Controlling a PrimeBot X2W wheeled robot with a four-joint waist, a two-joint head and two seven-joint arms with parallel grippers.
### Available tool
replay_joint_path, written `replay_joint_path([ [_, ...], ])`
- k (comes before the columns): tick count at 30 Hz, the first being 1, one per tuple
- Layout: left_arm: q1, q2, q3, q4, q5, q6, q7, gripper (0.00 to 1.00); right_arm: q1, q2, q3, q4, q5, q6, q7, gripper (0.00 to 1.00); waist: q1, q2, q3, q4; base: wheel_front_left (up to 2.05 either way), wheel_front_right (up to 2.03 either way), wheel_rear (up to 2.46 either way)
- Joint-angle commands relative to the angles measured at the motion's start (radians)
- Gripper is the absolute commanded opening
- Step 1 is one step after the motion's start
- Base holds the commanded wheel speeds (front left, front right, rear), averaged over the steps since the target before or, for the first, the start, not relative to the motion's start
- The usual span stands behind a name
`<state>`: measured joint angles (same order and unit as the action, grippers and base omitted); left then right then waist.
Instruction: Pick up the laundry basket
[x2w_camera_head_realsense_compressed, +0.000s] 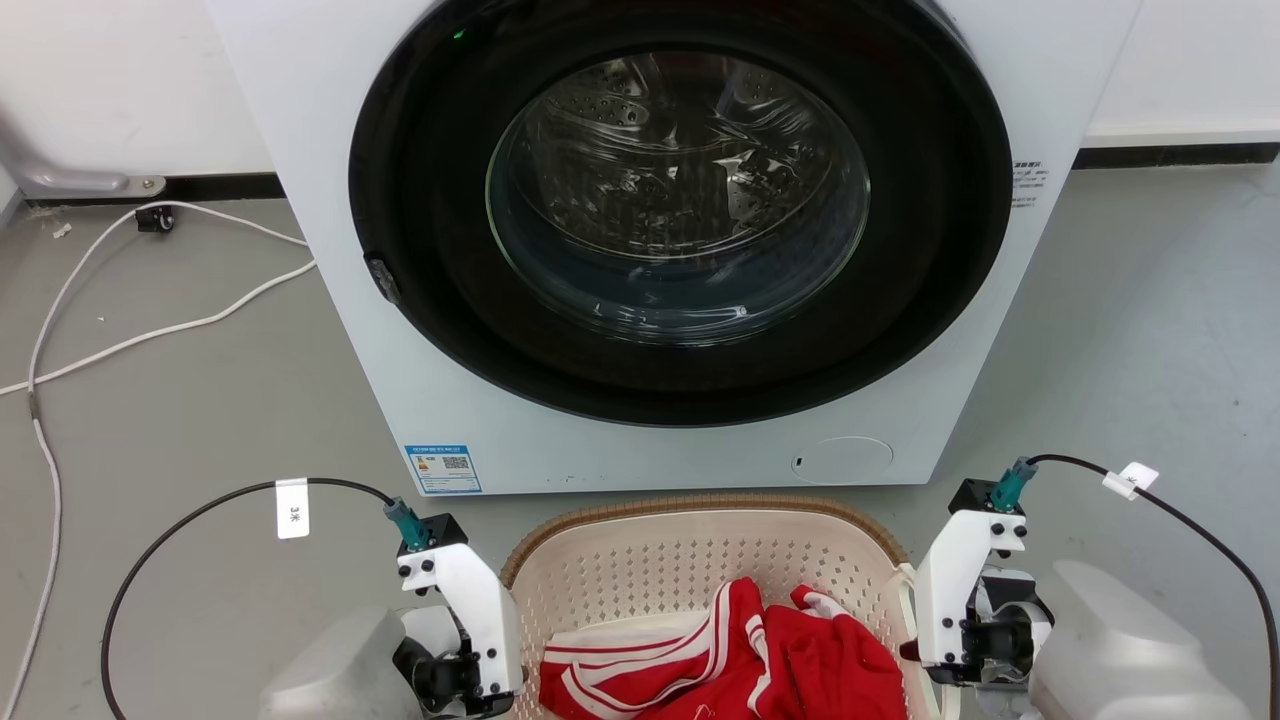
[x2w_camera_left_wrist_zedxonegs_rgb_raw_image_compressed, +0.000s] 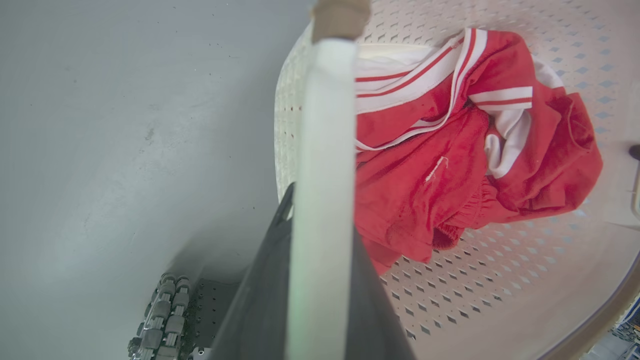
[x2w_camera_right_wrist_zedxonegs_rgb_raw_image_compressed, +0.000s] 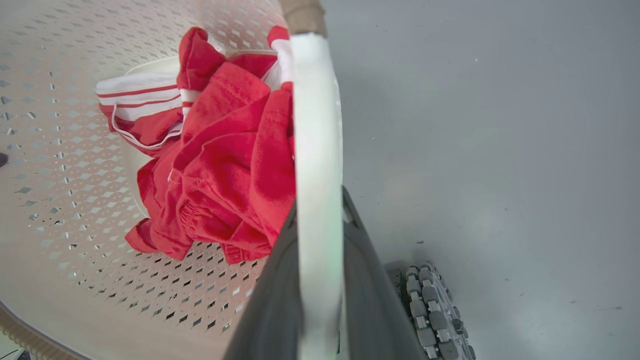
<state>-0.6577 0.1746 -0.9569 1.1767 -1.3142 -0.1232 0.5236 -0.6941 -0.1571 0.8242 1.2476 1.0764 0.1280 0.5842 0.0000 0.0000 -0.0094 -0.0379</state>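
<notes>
Frame bottom: left gripper (x2w_camera_left_wrist_zedxonegs_rgb_raw_image_compressed: 322, 215) and right gripper (x2w_camera_right_wrist_zedxonegs_rgb_raw_image_compressed: 320, 205) pinched cream perforated plastic laundry basket (x2w_camera_head_realsense_compressed: 680, 570) by white loop handles (x2w_camera_left_wrist_zedxonegs_rgb_raw_image_compressed: 325, 125); needed level, synced lift.

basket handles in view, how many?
2: left handle sits in the left claw; right handle in the right claw, on opposite sides of the laundry basket.

I see, behind left pincer (x2w_camera_left_wrist_zedxonegs_rgb_raw_image_compressed: 320, 210): black-screwed white bracket (x2w_camera_head_realsense_compressed: 470, 600), teal plug (x2w_camera_head_realsense_compressed: 405, 522), black cable (x2w_camera_head_realsense_compressed: 200, 510), white tag (x2w_camera_head_realsense_compressed: 292, 508) marked 3米 | behind right pincer (x2w_camera_right_wrist_zedxonegs_rgb_raw_image_compressed: 320, 205): matching bracket (x2w_camera_head_realsense_compressed: 955, 590), second plug (x2w_camera_head_realsense_compressed: 1010, 487), tagged cable (x2w_camera_head_realsense_compressed: 1200, 535) | fingers (x2w_camera_left_wrist_zedxonegs_rgb_raw_image_compressed: 260, 310): dark grey | my forearms (x2w_camera_head_realsense_compressed: 330, 670), further behind: pale grey
</notes>
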Motion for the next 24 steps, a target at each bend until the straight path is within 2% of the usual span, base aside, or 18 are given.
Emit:
replay_joint_path([
  [1,0.006,-0.024,0.002,-0.017,-0.011,-0.013,-0.003,0.0,-0.011,0.022,0.001,-0.013,0.015,0.005,-0.002,0.0,0.0,0.0,0.001,0.0,0.0,0.0,0.0],
  [24,0.007,-0.019,-0.015,-0.014,-0.025,-0.013,-0.01,0.0,-0.017,0.022,0.007,-0.005,0.031,0.005,-0.014,0.0,0.0,0.0,0.003,-0.001,0.0,0.0,0.0],
])
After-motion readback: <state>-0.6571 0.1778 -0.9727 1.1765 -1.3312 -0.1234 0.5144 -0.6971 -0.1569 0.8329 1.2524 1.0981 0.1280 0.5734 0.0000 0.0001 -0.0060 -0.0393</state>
